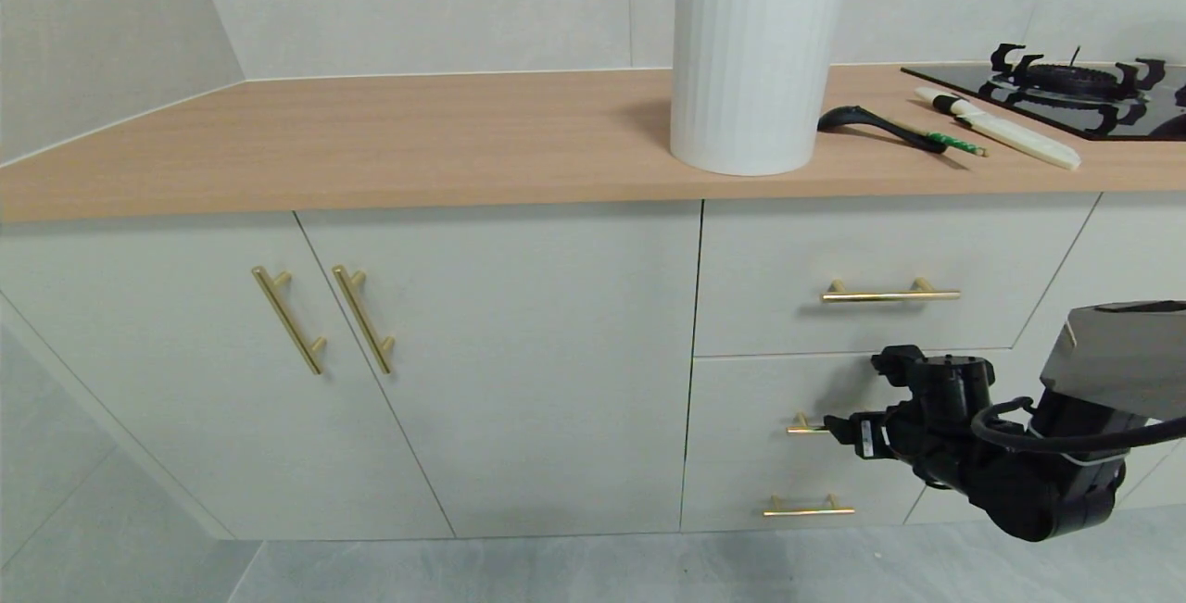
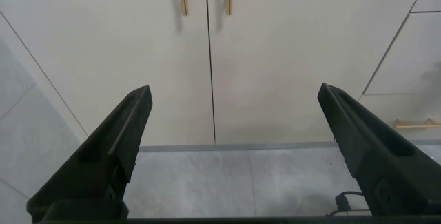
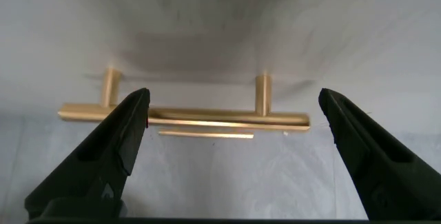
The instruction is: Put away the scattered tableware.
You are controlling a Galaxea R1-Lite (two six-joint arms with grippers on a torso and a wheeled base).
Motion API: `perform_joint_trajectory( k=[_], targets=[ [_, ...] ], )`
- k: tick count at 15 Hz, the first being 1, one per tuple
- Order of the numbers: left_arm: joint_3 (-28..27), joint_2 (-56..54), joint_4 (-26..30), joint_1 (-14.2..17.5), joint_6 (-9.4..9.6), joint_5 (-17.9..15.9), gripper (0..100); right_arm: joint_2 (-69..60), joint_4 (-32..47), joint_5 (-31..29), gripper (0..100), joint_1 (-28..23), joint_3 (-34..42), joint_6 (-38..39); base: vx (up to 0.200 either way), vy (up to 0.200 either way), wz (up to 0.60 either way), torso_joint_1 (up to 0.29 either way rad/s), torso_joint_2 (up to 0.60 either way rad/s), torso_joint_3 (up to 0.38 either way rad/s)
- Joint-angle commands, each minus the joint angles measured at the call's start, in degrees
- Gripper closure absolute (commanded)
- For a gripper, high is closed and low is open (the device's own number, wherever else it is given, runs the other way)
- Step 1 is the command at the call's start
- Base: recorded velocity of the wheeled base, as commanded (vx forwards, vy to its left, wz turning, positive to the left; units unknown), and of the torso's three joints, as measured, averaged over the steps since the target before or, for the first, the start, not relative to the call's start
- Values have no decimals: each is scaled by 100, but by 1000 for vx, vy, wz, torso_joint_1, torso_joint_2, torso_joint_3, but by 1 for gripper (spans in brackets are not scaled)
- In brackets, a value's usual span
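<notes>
The left gripper (image 2: pixel 234 96) hangs before the cupboard doors (image 2: pixel 207 58), fingers spread, holding nothing. On the counter (image 1: pixel 371 140) a black spoon (image 1: pixel 876 124) and a white knife (image 1: pixel 1010 135) lie near the hob. Below them, the right gripper (image 3: pixel 234 100) has its fingers spread along the drawer handle (image 3: pixel 186 117), not across it. Closing like this would likely miss the thin bar or slip off, leaving the drawer shut.

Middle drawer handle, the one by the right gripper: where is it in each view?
Head view: middle drawer handle lower right, right part hidden behind the right gripper.
Right wrist view: the handle lies across the middle, between the open fingers.
Left wrist view: a brass handle at the right edge; which drawer, cannot tell.
Shared landmark: grey floor below the cabinet.
</notes>
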Motion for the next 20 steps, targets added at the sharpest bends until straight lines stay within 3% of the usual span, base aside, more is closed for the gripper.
perform_joint_trajectory(
  k=[1,16,20],
  targets=[
    [0,7,-1,0,0,0,0,147,-7,-5,0,3,-46,4,0,0,0,0,0,0],
    [0,7,-1,0,0,0,0,155,90,-40,0,3,51,-101,0,0,0,0,0,0],
    [0,7,-1,0,0,0,0,-943,1355,162,0,29,288,-110,0,0,0,0,0,0]
  ],
)
